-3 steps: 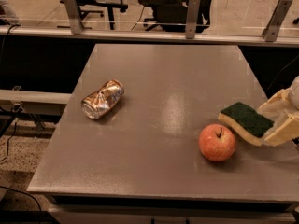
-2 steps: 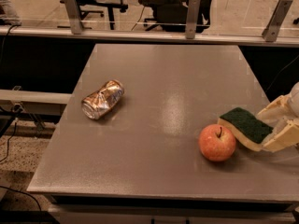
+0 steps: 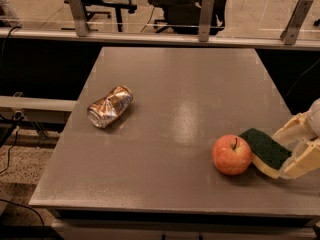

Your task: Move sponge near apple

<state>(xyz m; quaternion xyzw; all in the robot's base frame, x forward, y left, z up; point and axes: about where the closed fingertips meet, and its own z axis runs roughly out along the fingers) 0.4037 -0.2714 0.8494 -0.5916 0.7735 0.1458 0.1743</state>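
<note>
Sponge point(image 3: 264, 148) seems soft, light foam, we judge; our pincer point(image 3: 288, 153), at the worktop point(image 3: 175, 84) right edge, opens at its outer end, just beside the apple point(image 3: 232, 154).

From where I stand, the grey table point(image 3: 175, 94) carries three things. The crushed can point(image 3: 109, 106) lies on its side toward 9 o'clock from the table's middle, well apart from the rest. The apple point(image 3: 232, 154) sits toward 4 o'clock, stem up. At the apple's 3 o'clock is the sponge point(image 3: 265, 148), green side up, its near end touching or just beside the apple; I cannot tell which. The gripper point(image 3: 287, 151) reaches in from the table's 3 o'clock edge, its pale fingers point(image 3: 306, 161) open at the sponge's far end.
</note>
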